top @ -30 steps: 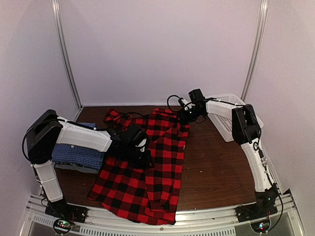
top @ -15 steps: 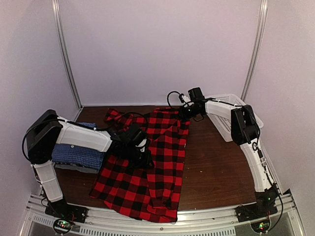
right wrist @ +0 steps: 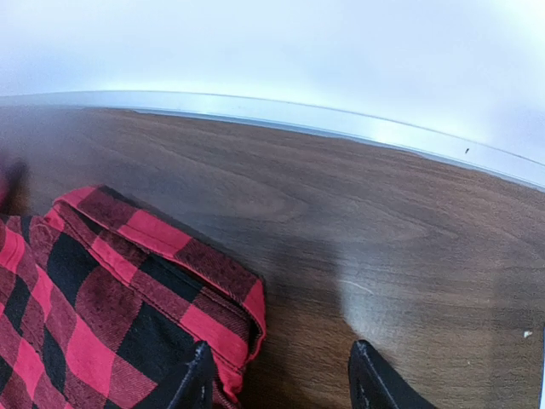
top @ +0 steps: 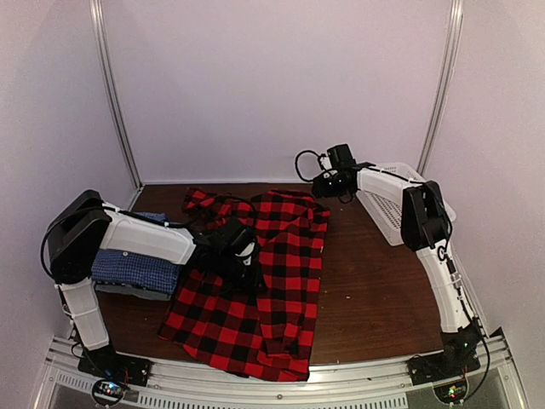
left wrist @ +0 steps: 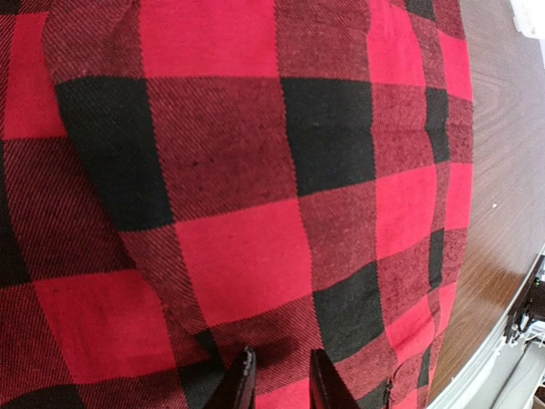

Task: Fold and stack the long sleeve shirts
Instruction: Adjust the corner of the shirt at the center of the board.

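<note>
On the tabletop (top: 375,294), the red-and-black plaid shirt (top: 272,298) lies spread at centre.
My left tool (left wrist: 277,383) is part open over the plaid cloth near its middle. My right tool (right wrist: 281,375) stands open beside the shirt's far right corner, holding nothing. The blue checked shirt (top: 128,271) lies folded at left.
</note>
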Robot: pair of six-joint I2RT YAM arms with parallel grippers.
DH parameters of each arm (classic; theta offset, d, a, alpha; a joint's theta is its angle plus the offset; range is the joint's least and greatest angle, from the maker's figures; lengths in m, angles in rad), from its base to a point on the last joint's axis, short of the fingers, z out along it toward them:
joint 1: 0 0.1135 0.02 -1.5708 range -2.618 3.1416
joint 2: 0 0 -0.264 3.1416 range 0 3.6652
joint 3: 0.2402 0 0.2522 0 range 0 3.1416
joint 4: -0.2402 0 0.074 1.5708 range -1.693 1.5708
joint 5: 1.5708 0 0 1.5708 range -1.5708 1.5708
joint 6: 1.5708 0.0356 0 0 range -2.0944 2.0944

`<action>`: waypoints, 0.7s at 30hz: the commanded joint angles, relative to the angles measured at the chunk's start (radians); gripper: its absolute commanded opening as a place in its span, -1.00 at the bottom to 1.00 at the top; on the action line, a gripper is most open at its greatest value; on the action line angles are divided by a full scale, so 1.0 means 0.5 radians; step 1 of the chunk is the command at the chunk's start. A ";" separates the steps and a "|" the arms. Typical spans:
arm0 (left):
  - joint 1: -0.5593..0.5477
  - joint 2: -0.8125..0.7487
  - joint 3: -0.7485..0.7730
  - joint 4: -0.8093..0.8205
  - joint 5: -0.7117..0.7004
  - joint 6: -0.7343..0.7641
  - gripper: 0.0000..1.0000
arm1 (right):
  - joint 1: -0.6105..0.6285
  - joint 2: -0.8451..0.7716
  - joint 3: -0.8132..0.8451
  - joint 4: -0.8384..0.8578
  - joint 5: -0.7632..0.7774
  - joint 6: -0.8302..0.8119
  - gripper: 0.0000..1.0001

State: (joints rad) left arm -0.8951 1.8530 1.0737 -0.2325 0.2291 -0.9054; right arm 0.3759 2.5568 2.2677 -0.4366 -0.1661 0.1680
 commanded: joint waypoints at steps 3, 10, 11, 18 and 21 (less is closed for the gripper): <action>-0.017 0.012 0.046 0.124 -0.004 -0.024 -0.54 | 0.088 -0.316 -0.272 -0.071 -0.034 0.063 -0.06; -0.017 0.052 0.095 0.182 -0.006 -0.029 -0.53 | 0.196 -0.584 -0.918 0.276 -0.114 0.233 -0.26; -0.017 0.056 0.107 0.181 -0.002 -0.024 -0.53 | 0.193 -0.584 -0.948 0.295 -0.092 0.244 -0.28; -0.017 0.053 0.142 0.129 -0.011 -0.014 -0.53 | 0.127 -0.408 -0.845 0.277 -0.068 0.300 -0.42; -0.017 0.018 0.132 0.096 -0.042 -0.026 -0.53 | 0.083 -0.310 -0.740 0.207 -0.012 0.330 -0.45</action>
State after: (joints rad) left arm -0.8986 1.8748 1.1213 -0.1837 0.2272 -0.9157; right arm 0.4526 2.3363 1.8317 -0.3248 -0.2092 0.2962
